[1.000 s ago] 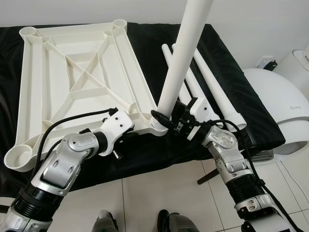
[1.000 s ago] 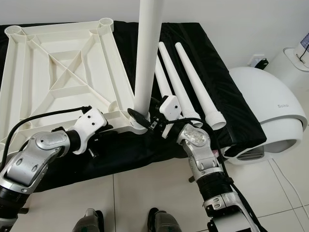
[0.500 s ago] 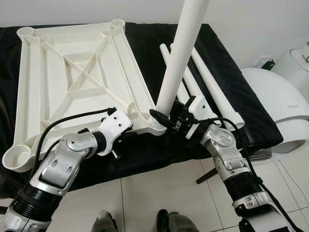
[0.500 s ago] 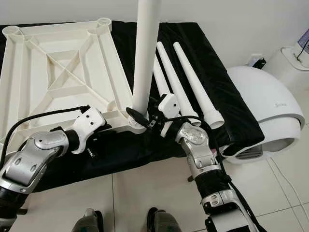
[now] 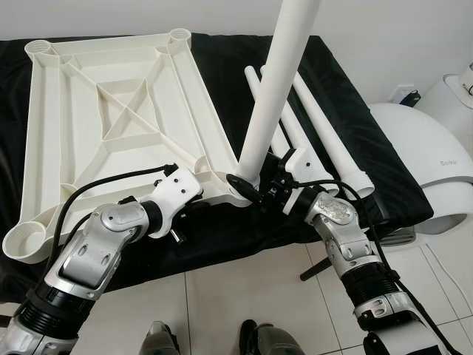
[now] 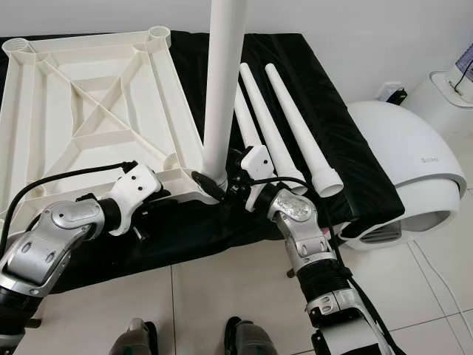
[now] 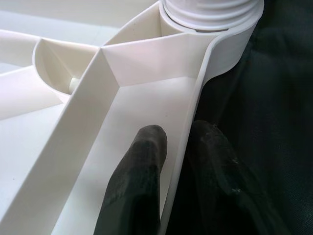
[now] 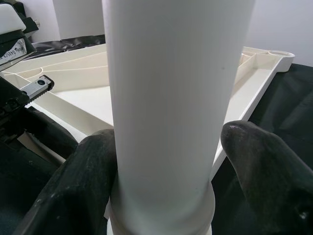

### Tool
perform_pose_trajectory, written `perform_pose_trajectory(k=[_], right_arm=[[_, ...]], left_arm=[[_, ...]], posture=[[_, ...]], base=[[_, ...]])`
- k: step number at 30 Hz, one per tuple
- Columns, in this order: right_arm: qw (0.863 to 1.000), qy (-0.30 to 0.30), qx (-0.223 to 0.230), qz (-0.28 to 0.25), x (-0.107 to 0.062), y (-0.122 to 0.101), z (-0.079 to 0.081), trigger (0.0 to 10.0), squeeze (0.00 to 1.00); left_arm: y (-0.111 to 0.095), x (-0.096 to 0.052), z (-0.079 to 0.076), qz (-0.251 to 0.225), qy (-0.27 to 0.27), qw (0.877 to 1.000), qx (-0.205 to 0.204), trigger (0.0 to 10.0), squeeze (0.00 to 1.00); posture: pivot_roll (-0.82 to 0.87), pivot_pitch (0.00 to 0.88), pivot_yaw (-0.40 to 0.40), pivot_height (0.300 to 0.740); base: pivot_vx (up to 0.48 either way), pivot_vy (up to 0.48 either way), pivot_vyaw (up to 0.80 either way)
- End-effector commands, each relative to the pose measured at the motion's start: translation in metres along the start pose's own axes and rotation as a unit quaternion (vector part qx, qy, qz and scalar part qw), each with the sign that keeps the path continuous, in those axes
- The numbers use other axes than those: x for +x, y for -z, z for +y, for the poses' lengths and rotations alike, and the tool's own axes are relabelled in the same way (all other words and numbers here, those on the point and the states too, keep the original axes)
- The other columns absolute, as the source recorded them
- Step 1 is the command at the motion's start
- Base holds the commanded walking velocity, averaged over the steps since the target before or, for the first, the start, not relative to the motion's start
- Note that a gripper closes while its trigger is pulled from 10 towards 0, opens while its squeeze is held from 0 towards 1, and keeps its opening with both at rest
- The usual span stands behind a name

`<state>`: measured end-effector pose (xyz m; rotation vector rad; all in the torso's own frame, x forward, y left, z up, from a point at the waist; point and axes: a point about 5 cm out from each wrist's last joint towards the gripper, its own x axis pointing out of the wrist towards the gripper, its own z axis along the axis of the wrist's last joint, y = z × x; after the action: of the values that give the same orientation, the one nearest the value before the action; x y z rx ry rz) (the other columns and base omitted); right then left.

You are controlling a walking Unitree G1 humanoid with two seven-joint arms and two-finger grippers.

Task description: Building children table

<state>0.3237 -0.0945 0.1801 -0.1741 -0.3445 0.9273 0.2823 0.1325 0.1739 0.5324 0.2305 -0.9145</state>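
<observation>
We see the white leg [image 5: 277, 89] standing nearly upright, long axis vertical, its foot in the near corner socket of the upturned table frame [image 5: 111, 126] on the black surface [image 5: 222, 66]. Our right claw [image 8: 166, 161] seems open around its base; our left claw [image 7: 181, 161] pinches the frame's rim

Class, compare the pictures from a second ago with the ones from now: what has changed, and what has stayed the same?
Little has changed. The right gripper stays around the base of the upright white plastic table leg, which stands in the corner socket as before. The left gripper still pinches the rim of the upturned white plastic tabletop. The three spare white legs lie unmoved on the black cloth.
</observation>
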Motion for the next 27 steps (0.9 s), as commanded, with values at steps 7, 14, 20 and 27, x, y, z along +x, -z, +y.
perform_pose_trajectory(k=[7,14,20,27], right_arm=[[0.999,0.02,0.031,-0.011,-0.007,0.0005,-0.0112,10.0,0.0],[0.999,0.009,0.042,-0.014,-0.0091,0.0,-0.0092,10.0,1.0],[0.999,0.003,0.034,-0.011,-0.0101,-0.0004,-0.0084,10.0,0.0],[0.999,0.0,0.033,-0.024,-0.0081,-0.0035,-0.0087,0.0,0.0]], left_arm=[[0.0012,-0.0013,-0.0056,0.001,0.012,1.0,-0.004,10.0,0.0],[0.0006,-0.0008,-0.005,0.0,0.013,1.0,-0.003,10.0,0.0],[-0.0003,0.0001,-0.0047,-0.001,0.014,1.0,-0.003,10.0,0.0],[-0.0005,0.0002,-0.0053,-0.001,0.014,1.0,-0.003,10.0,0.0]], posture=[[0.09,0.191,-0.084,0.74],[0.08,0.195,-0.08,0.74],[0.08,0.196,-0.08,0.74],[0.08,0.197,-0.082,0.74]], base=[[0.0,0.0,0.0],[0.0,0.0,0.0],[0.0,0.0,0.0],[0.0,0.0,0.0]])
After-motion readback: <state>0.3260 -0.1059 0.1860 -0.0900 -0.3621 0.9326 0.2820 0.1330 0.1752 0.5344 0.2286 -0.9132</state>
